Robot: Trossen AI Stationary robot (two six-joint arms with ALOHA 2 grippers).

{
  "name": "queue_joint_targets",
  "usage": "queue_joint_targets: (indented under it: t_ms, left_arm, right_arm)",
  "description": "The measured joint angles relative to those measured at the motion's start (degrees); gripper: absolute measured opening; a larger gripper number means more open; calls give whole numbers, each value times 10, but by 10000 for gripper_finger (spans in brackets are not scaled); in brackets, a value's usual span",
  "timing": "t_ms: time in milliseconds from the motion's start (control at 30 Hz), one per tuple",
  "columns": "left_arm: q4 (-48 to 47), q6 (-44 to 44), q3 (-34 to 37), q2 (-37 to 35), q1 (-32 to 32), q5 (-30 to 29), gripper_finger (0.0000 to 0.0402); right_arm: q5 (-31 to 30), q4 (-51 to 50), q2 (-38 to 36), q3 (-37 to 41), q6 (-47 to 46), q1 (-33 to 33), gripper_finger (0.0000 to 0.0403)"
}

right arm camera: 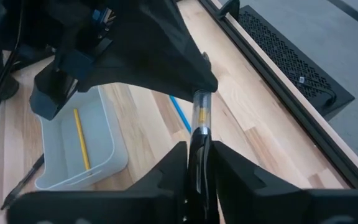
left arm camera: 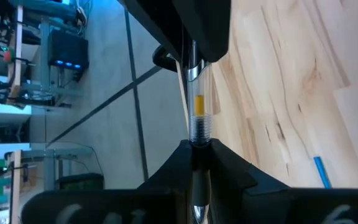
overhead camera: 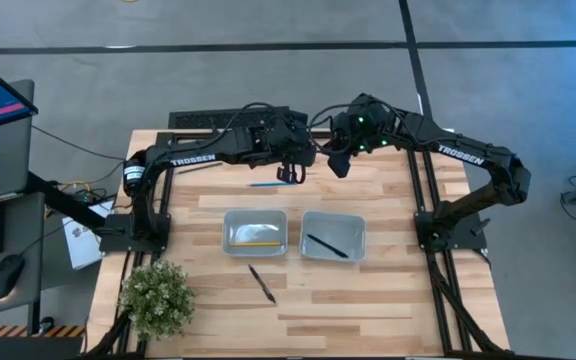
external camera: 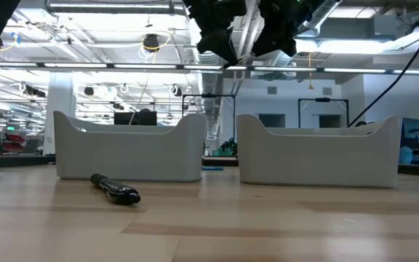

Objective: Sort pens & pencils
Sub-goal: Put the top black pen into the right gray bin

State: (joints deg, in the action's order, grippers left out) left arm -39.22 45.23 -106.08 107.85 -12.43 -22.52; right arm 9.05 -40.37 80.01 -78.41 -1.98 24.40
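Above the table's far side, a clear-barrelled pen (left arm camera: 198, 112) spans two grippers held aloft; the left gripper (overhead camera: 290, 172) clamps one end, and the right gripper (right arm camera: 197, 158) has its fingers narrowed around the other; both arms reach inward, elbows bent, "TROSSEN" lettered on each; a blue pencil (overhead camera: 268, 184) lies on the wood below; a yellow pencil (overhead camera: 259, 243) rests in the left tray (overhead camera: 256, 216); a black pen (overhead camera: 326, 246) in the right tray (overhead camera: 333, 217).

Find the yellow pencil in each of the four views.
High view: the yellow pencil lies inside the left grey tray.
Low view: hidden behind that tray's wall.
Left wrist view: not in it.
Right wrist view: lying in the tray.
Shared landmark: that tray, in three views.
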Motion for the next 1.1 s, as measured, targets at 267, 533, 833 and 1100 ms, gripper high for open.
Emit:
queue_joint_targets:
  t_ms: [267,533,833,1100]
  left_arm:
    - [1,4,0,0,0,-8,23]
    - [5,0,0,0,0,-8,42]
    - [4,22,0,0,-2,1,92]
    - [-28,17,0,-8,-18,-43,132]
  right_arm:
    - [-2,-2,0,0,3,1,66]
    - [-1,-2,0,0,-1,1,70]
    - [1,-6,-1,0,0,0,67]
    - [-4,-32,-1,-1,-6,-1,67]
